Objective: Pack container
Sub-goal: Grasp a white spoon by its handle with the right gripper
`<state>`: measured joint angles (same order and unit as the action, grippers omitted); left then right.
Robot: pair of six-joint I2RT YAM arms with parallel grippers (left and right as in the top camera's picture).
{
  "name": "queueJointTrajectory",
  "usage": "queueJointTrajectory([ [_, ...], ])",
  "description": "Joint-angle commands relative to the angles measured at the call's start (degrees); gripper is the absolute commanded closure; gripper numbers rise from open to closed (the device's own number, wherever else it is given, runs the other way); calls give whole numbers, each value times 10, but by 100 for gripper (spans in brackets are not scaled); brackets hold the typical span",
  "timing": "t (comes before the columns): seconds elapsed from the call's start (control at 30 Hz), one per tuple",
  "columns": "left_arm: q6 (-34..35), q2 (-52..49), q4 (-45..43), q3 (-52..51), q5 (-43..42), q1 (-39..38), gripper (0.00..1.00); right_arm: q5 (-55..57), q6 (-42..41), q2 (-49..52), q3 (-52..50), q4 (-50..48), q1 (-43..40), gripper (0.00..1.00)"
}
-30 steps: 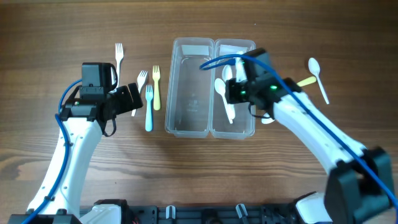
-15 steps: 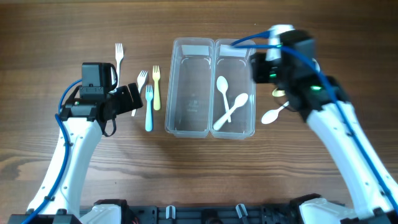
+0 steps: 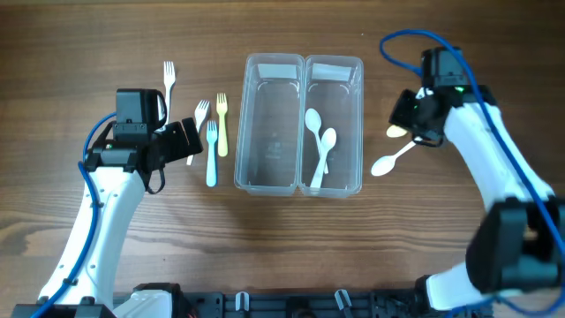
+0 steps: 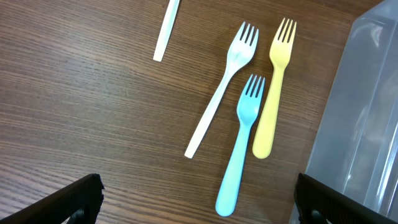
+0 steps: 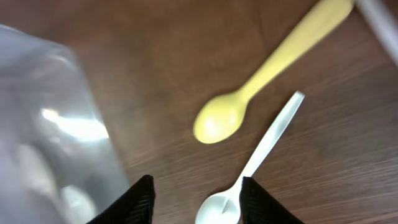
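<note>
R claw [image 5: 198,199] part open, empty, above white plastic spoon [image 5: 264,144] on wooden bench [image 3: 88,53]; L claw [image 4: 202,199] wide; 2 white spoons [image 3: 316,132] in clear plastic container [image 3: 303,64].

Robotics lab setup: wooden table [image 3: 53,35], cabled arms [image 3: 97,203].

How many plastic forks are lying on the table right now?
4, all left of the clear plastic container: one white plastic fork farthest left; a second white fork, a blue fork and a yellow fork clustered nearer it. None seems hidden.
</note>
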<state>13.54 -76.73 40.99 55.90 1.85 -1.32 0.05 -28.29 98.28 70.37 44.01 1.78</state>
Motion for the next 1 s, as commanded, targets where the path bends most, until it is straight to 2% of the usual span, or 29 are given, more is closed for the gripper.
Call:
queueJointTrajectory([
  [0.0, -13, -2, 0, 8, 6, 5, 0, -17, -57, 63, -6, 4, 0, 61],
  [0.1, -13, -2, 0, 8, 6, 5, 0, -51, -68, 91, -6, 5, -3, 61],
  [0.53, -13, -2, 0, 8, 6, 5, 0, -43, -74, 102, -26, 23, -50, 60],
  [0.63, -13, -2, 0, 8, 6, 5, 0, -43, -44, 102, -40, 16, -61, 63],
  [0.83, -13, -2, 0, 8, 6, 5, 0, -39, -35, 102, -45, 0, -61, 64],
  [0.97, -13, -2, 0, 8, 6, 5, 0, -29, -32, 102, -57, -12, -61, 70],
])
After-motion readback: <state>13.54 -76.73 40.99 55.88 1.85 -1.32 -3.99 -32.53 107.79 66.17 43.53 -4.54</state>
